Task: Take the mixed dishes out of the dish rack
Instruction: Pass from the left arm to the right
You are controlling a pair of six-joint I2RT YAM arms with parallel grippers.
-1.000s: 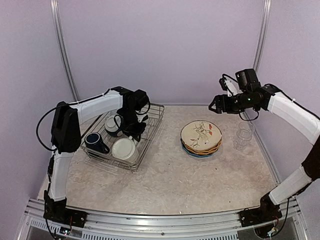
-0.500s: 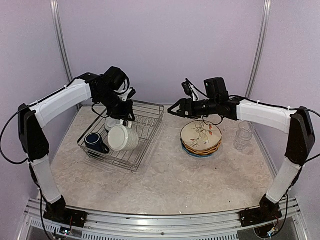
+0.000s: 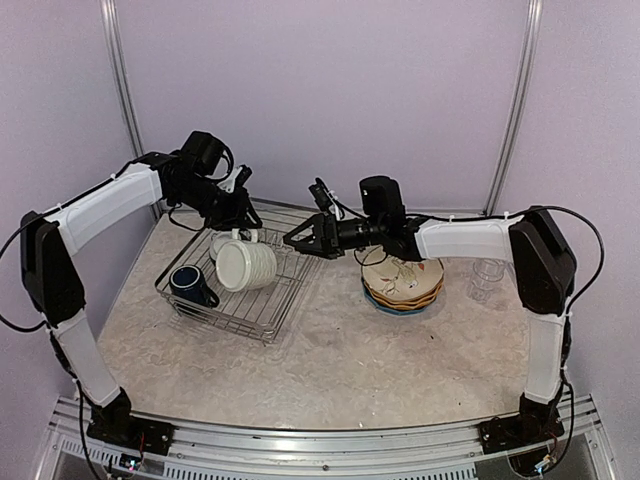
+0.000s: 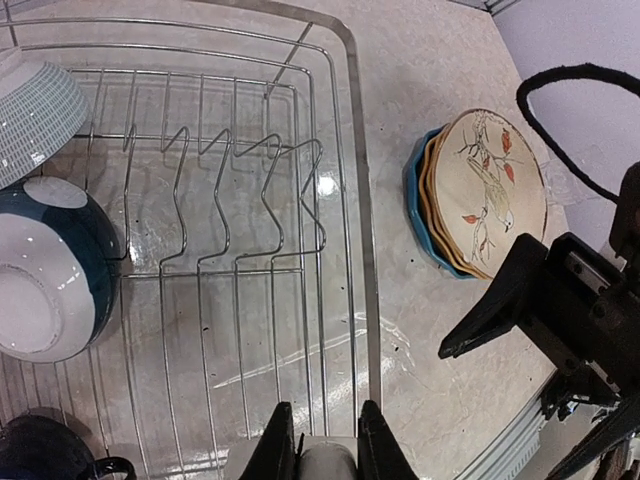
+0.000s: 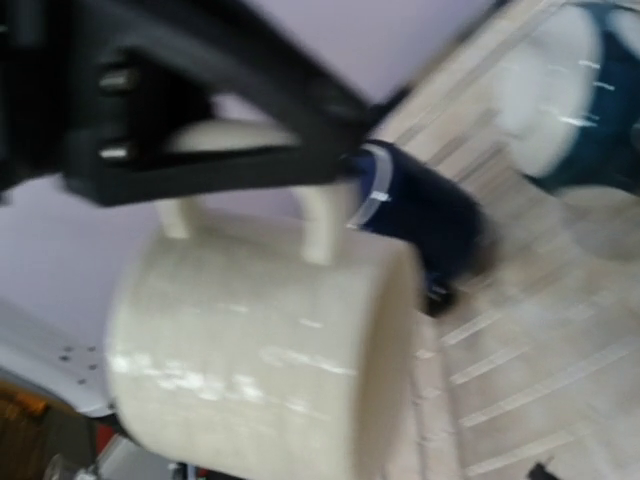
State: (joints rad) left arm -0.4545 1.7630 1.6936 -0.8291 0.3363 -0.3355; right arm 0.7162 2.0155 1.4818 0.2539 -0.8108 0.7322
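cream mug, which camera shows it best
Top external: the cream mug shows whole and sharp, hanging from the left gripper over the dish rack. Right wrist has it close but blurred; left wrist only a sliver between the fingers.

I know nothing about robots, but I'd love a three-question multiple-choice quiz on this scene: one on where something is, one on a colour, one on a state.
1. Where is the stack of round ceramic plates?
A) on the table, right of the silver wire dish rack
B) inside the rack
C) in a gripper

2. What colour is the bottom plate?
A) red
B) green
C) blue

3. The large cream mug is:
A) lying in the rack
B) hanging by its handle from the left gripper
C) standing on the plates

Answers:
1 A, the stack rests on the table beside the rack.
2 C, a blue rim shows under the others.
3 B, the shut fingers hold its handle above the rack.
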